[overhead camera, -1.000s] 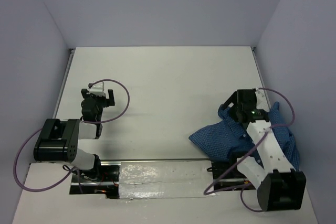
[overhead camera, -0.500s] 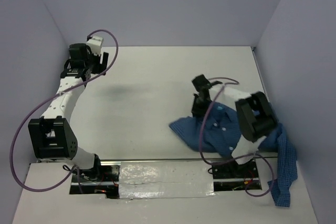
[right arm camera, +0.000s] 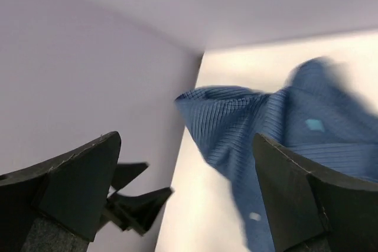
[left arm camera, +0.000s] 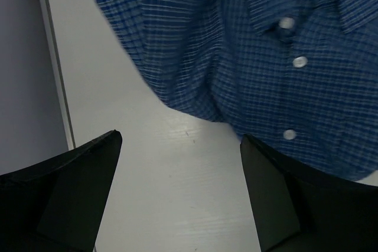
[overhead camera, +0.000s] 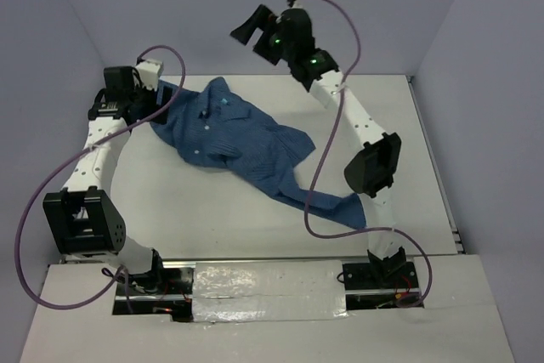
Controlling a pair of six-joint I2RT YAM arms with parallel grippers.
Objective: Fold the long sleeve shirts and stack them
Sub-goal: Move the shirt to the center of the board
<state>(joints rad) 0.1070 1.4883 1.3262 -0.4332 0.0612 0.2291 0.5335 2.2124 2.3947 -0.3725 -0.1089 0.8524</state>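
The blue checked long sleeve shirt [overhead camera: 229, 129] lies spread diagonally on the white table, its collar at the far left and one sleeve trailing to the near right. My left gripper [overhead camera: 151, 101] is open and empty at the shirt's far-left edge. In the left wrist view [left arm camera: 180, 137] bare table shows between the fingers, with the shirt's button placket [left arm camera: 266, 45] just beyond. My right gripper [overhead camera: 252, 33] is raised high at the back, open and empty. In the right wrist view [right arm camera: 186, 137] it looks across at the shirt [right arm camera: 283, 128] and at the left gripper [right arm camera: 139, 205].
Lilac walls [overhead camera: 255, 6] close the table at the back and on both sides. A metal rail [left arm camera: 56, 87] runs along the left edge. A shiny strip [overhead camera: 263, 282] lies between the arm bases. Purple cables [overhead camera: 327, 167] loop off both arms.
The shirt went from a bunch at the near right to lying spread across the far left and middle. The right gripper let go and rose to the back. The left arm rose a little.
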